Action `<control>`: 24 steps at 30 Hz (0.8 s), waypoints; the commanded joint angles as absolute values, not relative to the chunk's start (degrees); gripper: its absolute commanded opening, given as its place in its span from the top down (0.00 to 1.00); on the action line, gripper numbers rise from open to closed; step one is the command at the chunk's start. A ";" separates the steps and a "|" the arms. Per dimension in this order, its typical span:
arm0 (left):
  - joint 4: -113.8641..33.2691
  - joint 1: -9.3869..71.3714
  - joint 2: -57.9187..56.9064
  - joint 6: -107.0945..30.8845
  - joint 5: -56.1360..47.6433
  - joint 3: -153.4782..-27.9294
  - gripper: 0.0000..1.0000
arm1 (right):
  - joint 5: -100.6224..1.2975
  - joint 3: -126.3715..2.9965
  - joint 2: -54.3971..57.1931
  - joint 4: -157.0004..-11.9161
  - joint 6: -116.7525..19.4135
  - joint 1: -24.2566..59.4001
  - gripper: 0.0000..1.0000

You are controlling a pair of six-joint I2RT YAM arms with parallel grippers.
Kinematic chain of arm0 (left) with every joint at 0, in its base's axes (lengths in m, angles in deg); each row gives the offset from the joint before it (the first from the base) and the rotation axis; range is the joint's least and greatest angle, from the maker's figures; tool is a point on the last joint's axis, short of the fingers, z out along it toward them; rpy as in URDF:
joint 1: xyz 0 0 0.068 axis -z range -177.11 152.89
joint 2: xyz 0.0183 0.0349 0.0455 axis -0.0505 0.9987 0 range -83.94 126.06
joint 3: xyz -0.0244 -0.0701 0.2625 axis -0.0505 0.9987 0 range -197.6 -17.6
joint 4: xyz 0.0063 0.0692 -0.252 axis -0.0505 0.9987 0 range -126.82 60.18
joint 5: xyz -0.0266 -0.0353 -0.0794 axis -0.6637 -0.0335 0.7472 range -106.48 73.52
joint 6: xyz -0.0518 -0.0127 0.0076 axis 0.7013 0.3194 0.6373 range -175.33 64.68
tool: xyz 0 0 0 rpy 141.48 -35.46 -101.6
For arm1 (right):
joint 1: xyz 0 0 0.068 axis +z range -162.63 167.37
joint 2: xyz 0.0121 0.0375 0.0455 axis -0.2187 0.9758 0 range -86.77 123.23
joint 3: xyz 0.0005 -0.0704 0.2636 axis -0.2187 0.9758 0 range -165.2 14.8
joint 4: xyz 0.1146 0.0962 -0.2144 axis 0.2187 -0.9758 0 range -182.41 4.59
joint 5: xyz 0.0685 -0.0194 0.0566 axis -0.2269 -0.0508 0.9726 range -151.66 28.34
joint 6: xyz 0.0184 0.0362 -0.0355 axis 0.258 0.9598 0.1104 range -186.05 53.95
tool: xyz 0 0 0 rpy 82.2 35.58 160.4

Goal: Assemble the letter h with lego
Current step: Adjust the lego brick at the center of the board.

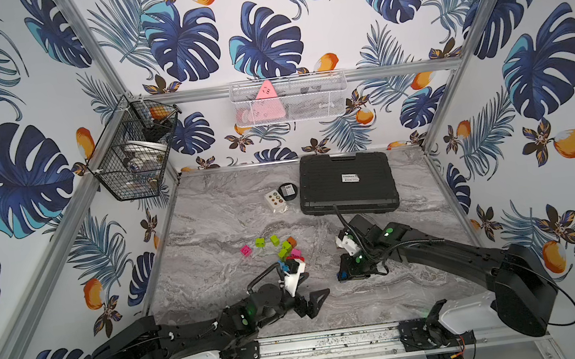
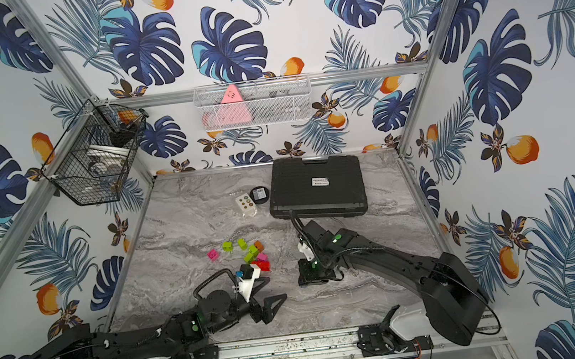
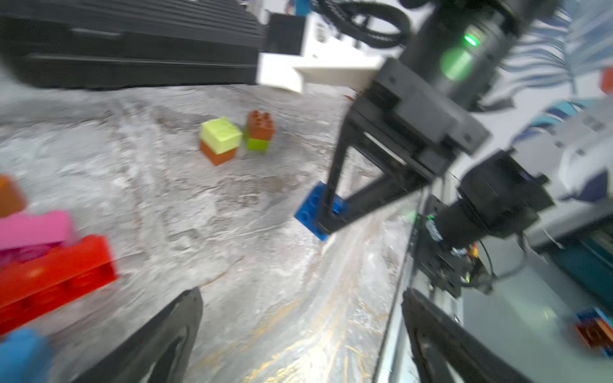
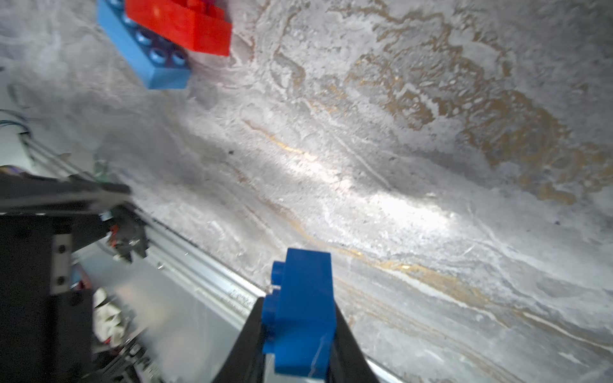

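Item: blue brick, clenched in the right pincer, low by the front of the tabletop.
Detail: brick gripped on its sides, studs facing sideways; left pincer released, holding nothing, near the red brick; other lego loose in 2 groups, apart from it; advised: turn studs upward, seat flat on bare tabletop, then let go.

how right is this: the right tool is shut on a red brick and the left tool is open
One thing is wrong: the brick is not red. The right tool is shut on a blue brick, as the right wrist view shows. The left tool is open, as you said.
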State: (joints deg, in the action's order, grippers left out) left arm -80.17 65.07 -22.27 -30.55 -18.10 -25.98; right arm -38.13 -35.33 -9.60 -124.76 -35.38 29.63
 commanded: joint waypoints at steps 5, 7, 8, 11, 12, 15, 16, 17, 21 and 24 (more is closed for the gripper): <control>-84.04 75.64 -18.19 -47.53 -23.44 -30.53 0.01 | -20.62 -36.38 -13.28 -130.57 -41.36 28.86 0.73; -85.21 77.82 -17.26 -49.81 -25.73 -30.77 0.01 | -19.03 -36.31 -13.16 -130.58 -41.82 28.93 0.74; -85.86 78.53 -17.23 -50.64 -26.93 -30.58 0.01 | -18.15 -36.12 -12.89 -130.71 -42.32 29.14 0.74; -83.80 79.18 -18.59 -51.13 -30.74 -30.61 0.05 | -18.40 -36.03 -12.66 -131.46 -43.11 30.02 0.74; -82.56 79.23 -19.33 -51.03 -31.84 -30.80 0.07 | -18.26 -35.90 -12.82 -131.21 -42.94 30.18 0.75; -81.44 79.28 -19.97 -50.75 -33.81 -30.90 0.17 | -17.40 -35.60 -13.34 -130.20 -42.17 30.43 0.75; -81.75 79.23 -19.72 -50.69 -33.71 -30.83 0.20 | -17.05 -35.61 -13.41 -130.00 -42.14 30.44 0.75; -82.14 79.19 -19.31 -50.74 -33.33 -30.83 0.22 | -16.65 -35.68 -13.46 -129.69 -41.97 30.56 0.75; -81.95 79.27 -17.59 -50.85 -32.60 -31.65 0.27 | -16.22 -35.73 -13.22 -128.83 -41.32 30.87 0.76; -81.42 79.29 -18.13 -50.89 -32.98 -31.79 0.39 | -16.05 -35.05 -12.74 -127.83 -40.62 31.01 0.76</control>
State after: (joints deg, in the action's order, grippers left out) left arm -81.00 79.27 -17.81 -49.57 -32.00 -31.27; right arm -17.19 -35.52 -13.08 -129.07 -41.39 30.83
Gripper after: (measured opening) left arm 0.628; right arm 0.274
